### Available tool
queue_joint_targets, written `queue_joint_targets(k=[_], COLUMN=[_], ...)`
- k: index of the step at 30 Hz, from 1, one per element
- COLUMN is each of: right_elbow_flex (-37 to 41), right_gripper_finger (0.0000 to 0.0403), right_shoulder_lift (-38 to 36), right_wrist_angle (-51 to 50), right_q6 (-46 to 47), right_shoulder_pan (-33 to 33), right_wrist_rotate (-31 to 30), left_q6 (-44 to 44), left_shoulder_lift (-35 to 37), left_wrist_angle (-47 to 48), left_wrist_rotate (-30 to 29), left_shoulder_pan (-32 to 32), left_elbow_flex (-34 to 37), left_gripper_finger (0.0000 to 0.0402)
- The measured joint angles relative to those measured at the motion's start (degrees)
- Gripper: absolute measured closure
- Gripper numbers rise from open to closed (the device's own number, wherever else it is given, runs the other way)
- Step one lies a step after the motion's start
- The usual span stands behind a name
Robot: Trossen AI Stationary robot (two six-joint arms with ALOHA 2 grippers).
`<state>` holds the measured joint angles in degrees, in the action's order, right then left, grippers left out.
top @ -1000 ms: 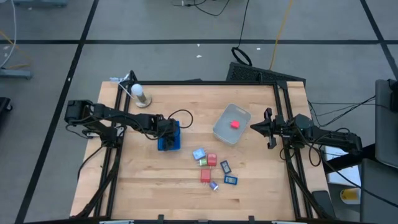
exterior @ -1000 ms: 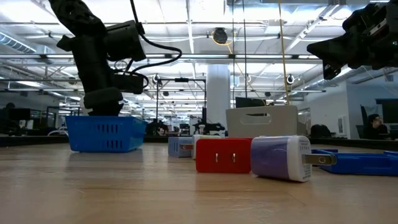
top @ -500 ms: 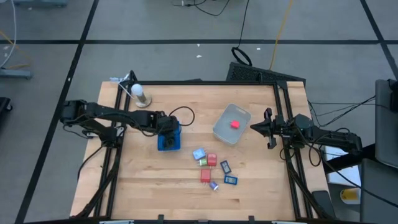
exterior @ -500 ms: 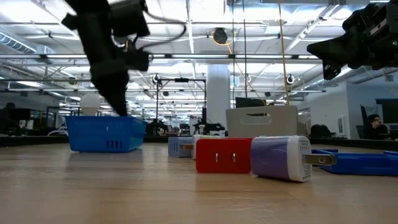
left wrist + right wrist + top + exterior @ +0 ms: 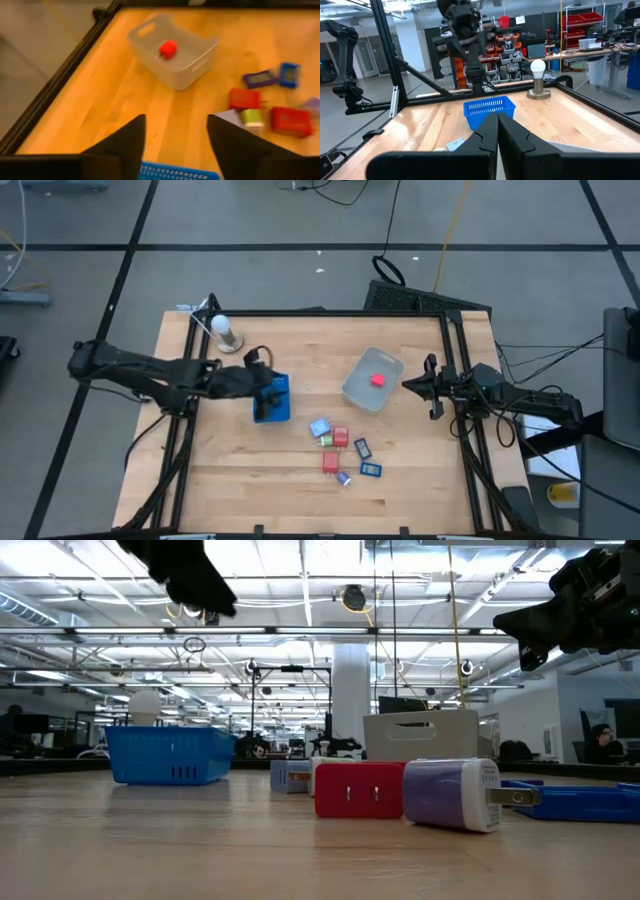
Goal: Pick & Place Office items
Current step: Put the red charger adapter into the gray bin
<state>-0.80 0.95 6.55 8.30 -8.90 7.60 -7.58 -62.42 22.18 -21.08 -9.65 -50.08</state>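
My left gripper (image 5: 268,383) hangs with its fingers (image 5: 127,142) spread apart and nothing between them, high above the blue basket (image 5: 272,398). From that wrist I look past the basket's rim (image 5: 177,171) to the office items (image 5: 342,446), a loose cluster on the wooden table (image 5: 230,470) to the right of the basket and nearer me, well clear of the fingers. One red piece (image 5: 168,48) lies apart from the rest, inside the clear tub (image 5: 372,380) further right and farther back.

My right gripper (image 5: 409,385) waits beyond the tub near the table's right edge, its fingers (image 5: 485,132) pressed together on nothing (the wrist camera shows them meeting in a closed wedge).

The overhead camera gives me the whole layout, including a light bulb on a stand (image 5: 224,332) at the far left corner. The table-level camera adds what overhead cannot: a red block (image 5: 359,789) and a lavender plug adapter (image 5: 452,793) side by side, seemingly touching, the adapter's metal prongs pointing right, and a flat blue piece (image 5: 575,800) lying beyond them.
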Motion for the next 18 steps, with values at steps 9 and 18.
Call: queue_joint_targets(k=[9, 18], right_elbow_flex=[0.02, 0.02], right_gripper_finger=[0.0403, 0.0403], right_shoulder_lift=[0.0, 0.0], right_wrist_angle=[-0.02, 0.02], right_q6=[0.0, 0.02], right_shoulder_pan=[0.02, 0.0], right_wrist_rotate=[0.0, 0.0], left_q6=[4.7, 7.9], left_shoulder_lift=[4.26, 10.81], left_wrist_angle=[0.39, -0.66], left_wrist_rotate=[-4.66, -4.77], left_shoulder_pan=[-9.57, -8.86], left_elbow_flex=[0.02, 2.45], left_gripper_finger=[0.0337, 0.0391])
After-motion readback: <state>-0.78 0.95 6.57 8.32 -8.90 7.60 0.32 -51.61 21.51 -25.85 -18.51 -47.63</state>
